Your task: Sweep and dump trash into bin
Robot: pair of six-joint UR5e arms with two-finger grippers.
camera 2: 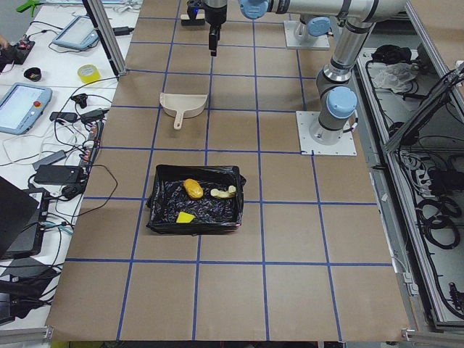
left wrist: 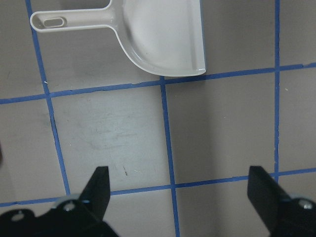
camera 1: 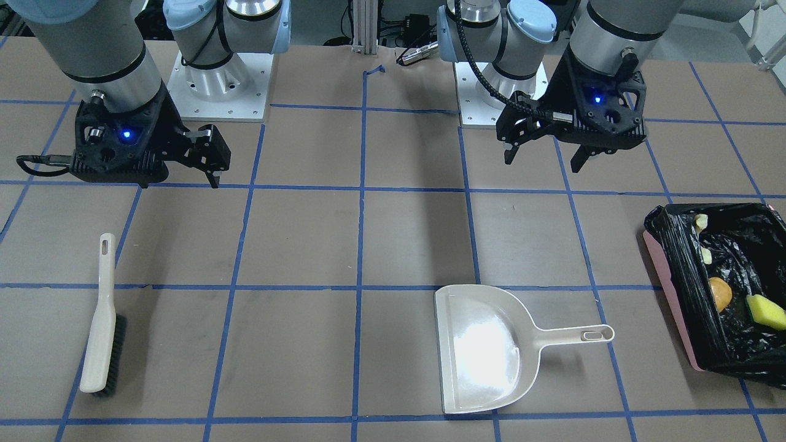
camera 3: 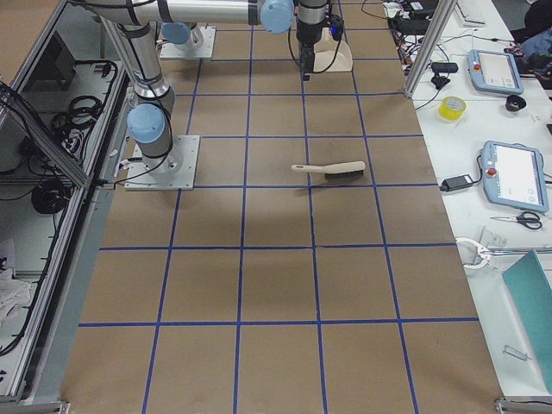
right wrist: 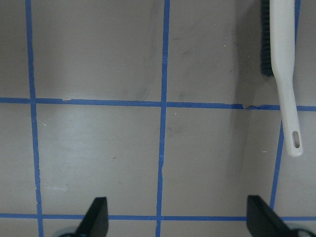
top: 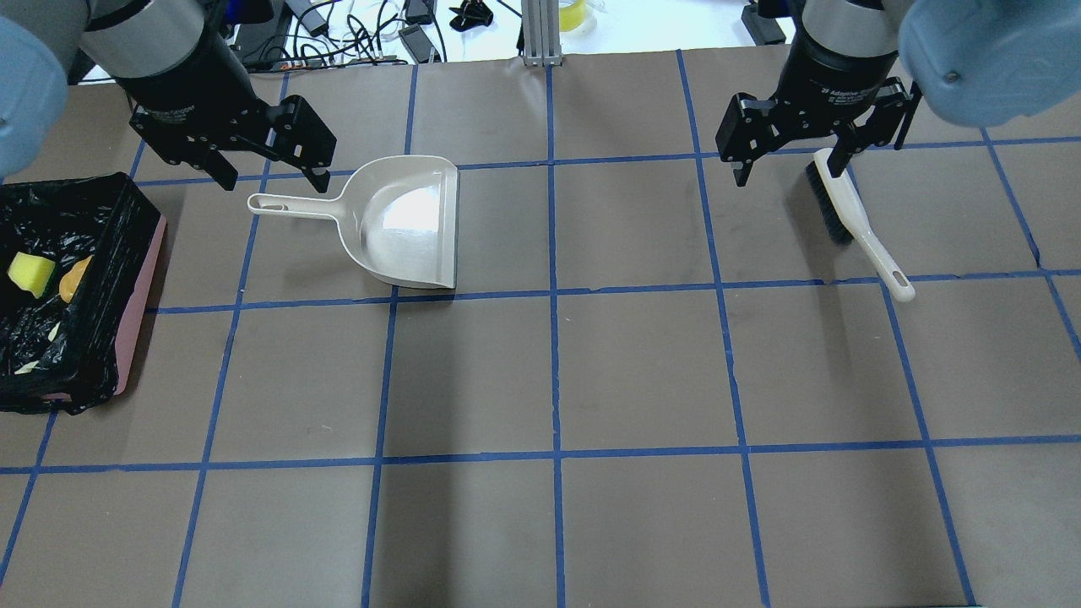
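Since the bread roll (camera 1: 719,293), sponge wedge (camera 1: 766,311) and pastry piece (camera 2: 223,193) all lie inside the bin (camera 1: 672,301) at the front-facing view's right edge, sweeping looks finished. Left gripper (top: 274,179) and right gripper (top: 790,169) hover wide open, holding nothing. Dustpan (camera 1: 485,350) and brush (camera 1: 101,319) rest on the tabletop (camera 1: 393,245). Best finish, I judge: lift straight up, clear of both handles and the bin.

We are looking at a robotics lab: a table (top: 642,371) papered brown and gridded with blue tape (top: 553,380), two arms (camera 2: 342,54) bolted to base plates (camera 2: 308,141), and side benches crowded with teach pendants (camera 3: 515,175), cables (camera 2: 72,156), a tape roll (camera 3: 452,107) and scissors (camera 3: 516,220), beside aluminium posts (camera 3: 423,43).
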